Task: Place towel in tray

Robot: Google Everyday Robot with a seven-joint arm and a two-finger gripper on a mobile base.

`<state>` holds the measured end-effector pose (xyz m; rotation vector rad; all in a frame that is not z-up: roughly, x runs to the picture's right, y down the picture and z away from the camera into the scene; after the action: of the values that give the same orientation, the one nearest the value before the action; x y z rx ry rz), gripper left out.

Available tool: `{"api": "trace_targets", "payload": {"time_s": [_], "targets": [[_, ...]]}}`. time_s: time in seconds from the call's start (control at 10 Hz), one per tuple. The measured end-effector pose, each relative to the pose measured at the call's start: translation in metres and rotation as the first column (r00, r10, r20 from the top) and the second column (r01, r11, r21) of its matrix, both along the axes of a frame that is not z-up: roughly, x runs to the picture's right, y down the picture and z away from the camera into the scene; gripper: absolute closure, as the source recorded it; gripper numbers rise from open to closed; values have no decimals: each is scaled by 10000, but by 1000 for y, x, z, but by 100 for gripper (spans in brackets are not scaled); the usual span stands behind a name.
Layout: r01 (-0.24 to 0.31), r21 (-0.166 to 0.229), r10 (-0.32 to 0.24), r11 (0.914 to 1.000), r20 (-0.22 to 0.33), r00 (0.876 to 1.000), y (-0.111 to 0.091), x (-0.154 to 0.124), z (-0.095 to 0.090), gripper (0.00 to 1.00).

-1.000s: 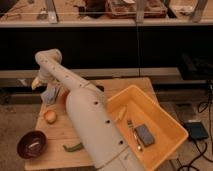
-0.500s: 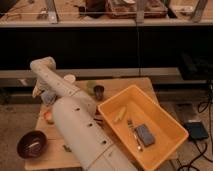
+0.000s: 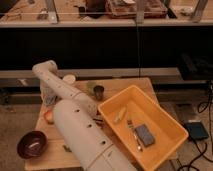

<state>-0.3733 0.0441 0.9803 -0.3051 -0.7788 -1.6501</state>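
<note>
The yellow tray [image 3: 162, 117] sits on the right half of the wooden table [image 3: 125, 86], turned at an angle. My white arm rises from the bottom centre and bends at an elbow [image 3: 44, 70] at the far left. The gripper [image 3: 49, 99] hangs down from the elbow at the table's left edge. A pale grey-blue bundle [image 3: 50, 101], which looks like the towel, sits right at the gripper. I cannot tell whether it is held. The arm hides much of the table's left half.
In the tray lie a yellowish item [image 3: 119, 115], a fork [image 3: 132, 129] and a blue sponge [image 3: 145, 134]. On the table are a dark red bowl [image 3: 32, 144], an orange [image 3: 49, 116], a white cup [image 3: 69, 79] and a dark cup [image 3: 99, 91]. Dark shelving stands behind.
The arm has barely moved sideways. The gripper has come down at the table's far left edge, at the grey-blue bundle.
</note>
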Motion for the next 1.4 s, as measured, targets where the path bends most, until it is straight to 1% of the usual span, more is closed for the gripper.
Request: {"api": "trace_targets", "payload": {"time_s": [0.2, 0.3, 0.4, 0.5, 0.6, 0.7, 0.8, 0.9, 1.0, 1.1, 1.2, 1.4], "targets": [[11, -41, -11, 10000, 34, 10000, 1, -2, -2, 90], [-11, -53, 11, 10000, 78, 10000, 2, -3, -2, 96], [-264, -191, 271, 9995, 374, 9989, 1, -1, -7, 100], [-516, -296, 535, 9982, 666, 9963, -2, 2, -11, 100], [-726, -259, 743, 9970, 764, 9943, -10, 13, -14, 100], [-876, -146, 885, 9961, 891, 9921, -19, 19, -22, 100], [-1017, 127, 1000, 9947, 1002, 9899, -35, 35, -37, 100], [-1059, 349, 1017, 9938, 1051, 9892, -47, 49, -50, 100], [-1179, 704, 1094, 9905, 1140, 9874, -64, 72, -74, 100], [-1298, 980, 1178, 9867, 1192, 9859, -74, 95, -94, 100], [-1456, 1249, 1304, 9814, 1224, 9839, -81, 122, -116, 100], [-1794, 1664, 1615, 9696, 1153, 9801, -80, 175, -154, 100]]}}
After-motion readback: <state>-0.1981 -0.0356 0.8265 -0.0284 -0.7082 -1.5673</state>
